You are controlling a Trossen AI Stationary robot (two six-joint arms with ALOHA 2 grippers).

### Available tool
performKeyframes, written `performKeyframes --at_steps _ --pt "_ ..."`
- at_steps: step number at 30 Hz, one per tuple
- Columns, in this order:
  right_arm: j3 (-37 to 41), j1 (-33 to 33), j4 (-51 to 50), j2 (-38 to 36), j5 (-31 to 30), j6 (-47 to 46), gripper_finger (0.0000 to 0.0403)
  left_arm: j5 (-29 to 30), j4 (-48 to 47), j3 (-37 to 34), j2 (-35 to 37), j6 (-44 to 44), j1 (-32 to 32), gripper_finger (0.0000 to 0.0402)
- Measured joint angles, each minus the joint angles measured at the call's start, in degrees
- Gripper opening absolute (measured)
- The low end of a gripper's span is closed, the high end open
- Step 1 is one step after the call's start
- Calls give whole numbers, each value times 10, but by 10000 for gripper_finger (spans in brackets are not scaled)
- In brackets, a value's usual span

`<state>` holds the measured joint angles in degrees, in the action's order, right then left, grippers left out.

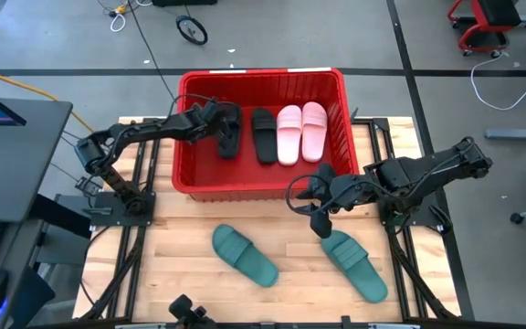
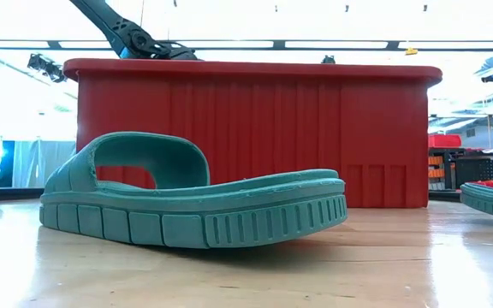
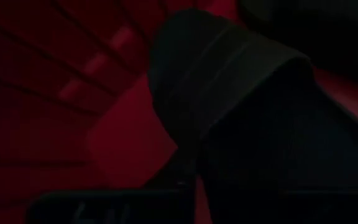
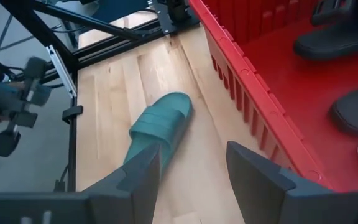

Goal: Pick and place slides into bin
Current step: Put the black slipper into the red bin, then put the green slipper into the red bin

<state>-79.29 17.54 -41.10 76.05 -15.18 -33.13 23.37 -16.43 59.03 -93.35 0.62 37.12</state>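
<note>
The red bin (image 1: 185, 146) stands at the table's far middle. On its floor lie one black slide (image 1: 265, 135) and two pale pink slides (image 1: 300, 132), side by side. My left gripper (image 1: 222, 121) reaches into the bin from the left and is shut on the second black slide (image 1: 229, 139), which fills the dark left wrist view (image 3: 229, 81). Two teal slides rest sole-down on the table: one near the middle (image 1: 243, 256), one at the right (image 1: 354, 265). My right gripper (image 1: 320, 219) is open and empty, high above the table near the right teal slide's far end, beside the bin's near wall. My left gripper holds the black slide at its far end (image 1: 230, 124), coming level from the table's left over the bin's rim. The slide lies along the bin beside the other black slide. The gripper and the darkness hide the place of contact and whether the slide rests on the floor.
The bin's near wall (image 4: 253, 93) stands close beside my right gripper (image 4: 194, 180). The middle teal slide (image 4: 160, 124) lies ahead of it on bare wood. In the low view this slide (image 2: 187, 201) lies before the bin (image 2: 255, 128). Black frame rails run along the table's sides.
</note>
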Motion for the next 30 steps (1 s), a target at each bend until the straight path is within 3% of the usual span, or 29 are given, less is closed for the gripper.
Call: performKeyframes --at_steps 5,16,24,30 --pt "0 0 3 0 0 -4 187 -29 -2 0 -30 -18 7 59" --pt "0 0 5 0 0 -17 187 -13 -15 18 -49 -47 6 160" --pt "0 10 5 0 0 -18 187 -13 -39 104 -49 -55 -27 199" --pt "0 25 4 0 0 -18 187 -14 -125 233 -49 -55 -74 206"
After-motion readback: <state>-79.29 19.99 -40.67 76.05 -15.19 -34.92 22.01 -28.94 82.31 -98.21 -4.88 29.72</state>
